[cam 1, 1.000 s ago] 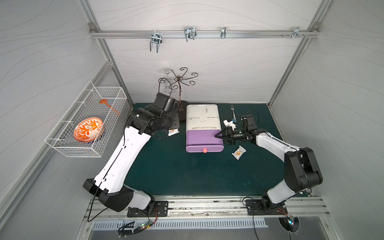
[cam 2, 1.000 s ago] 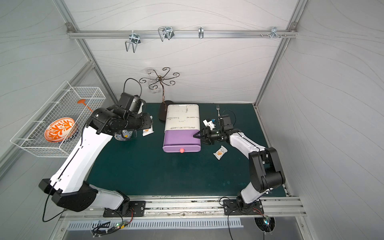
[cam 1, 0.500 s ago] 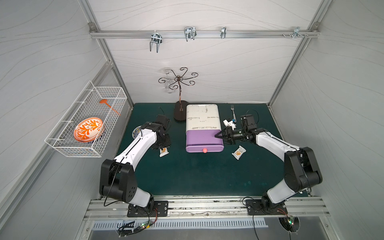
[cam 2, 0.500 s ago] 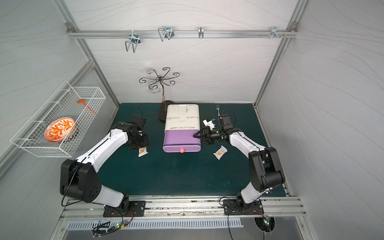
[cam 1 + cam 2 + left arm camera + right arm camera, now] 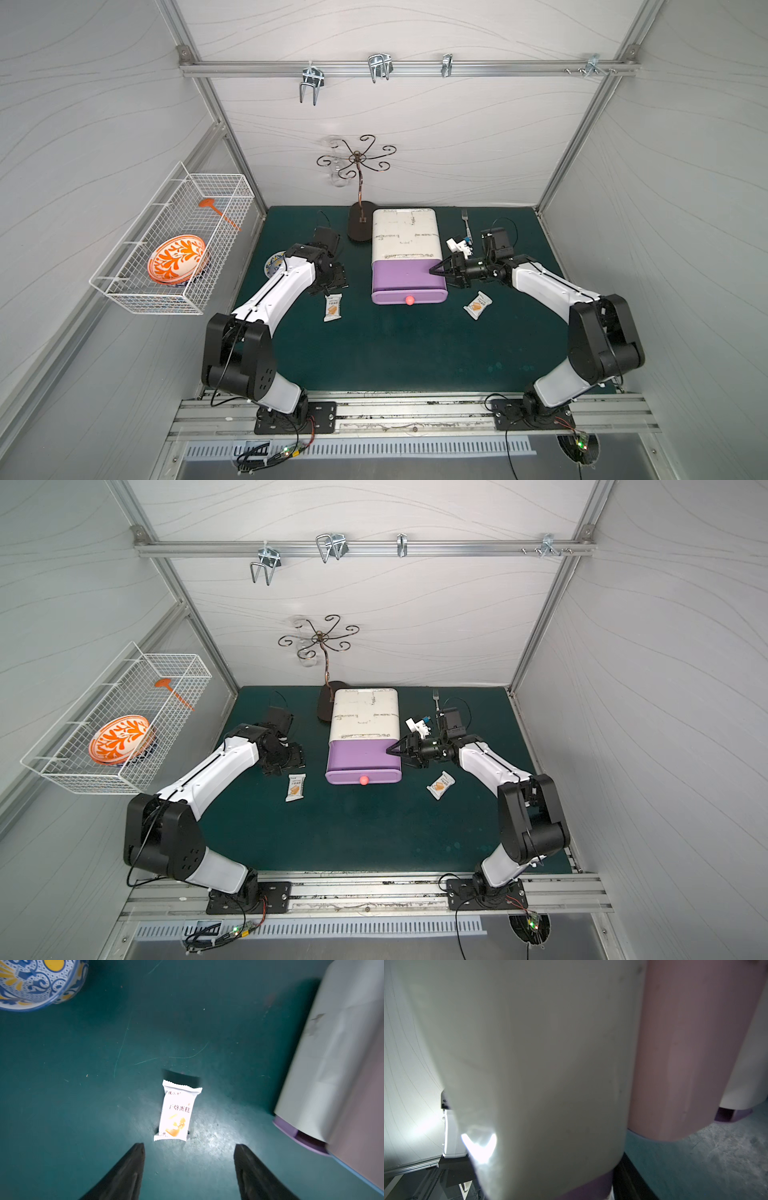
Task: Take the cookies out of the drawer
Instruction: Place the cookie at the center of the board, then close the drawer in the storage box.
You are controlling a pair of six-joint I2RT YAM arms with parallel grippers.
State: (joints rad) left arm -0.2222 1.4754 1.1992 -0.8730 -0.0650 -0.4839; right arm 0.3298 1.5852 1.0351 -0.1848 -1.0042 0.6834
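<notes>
Cookie packet point(image 5: 333, 307): flat on green mat point(image 5: 395, 353), left of open purple drawer point(image 5: 409, 280).
Second cookie packet point(image 5: 477, 305): right of drawer.
Left gripper point(image 5: 189, 1145): spread wide, empty, just short of first packet.
Right gripper point(image 5: 440, 271): against drawer's right side, opening indiscernible.
Patterned bowl point(image 5: 37, 980): farther left.

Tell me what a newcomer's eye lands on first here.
The purple drawer stands pulled out of its white box in the middle of the green mat. The left packet and the right packet lie on the mat on either side of it, and the left gripper hangs over the left packet with its jaws open. An orange plate sits in the wire basket on the left wall.
</notes>
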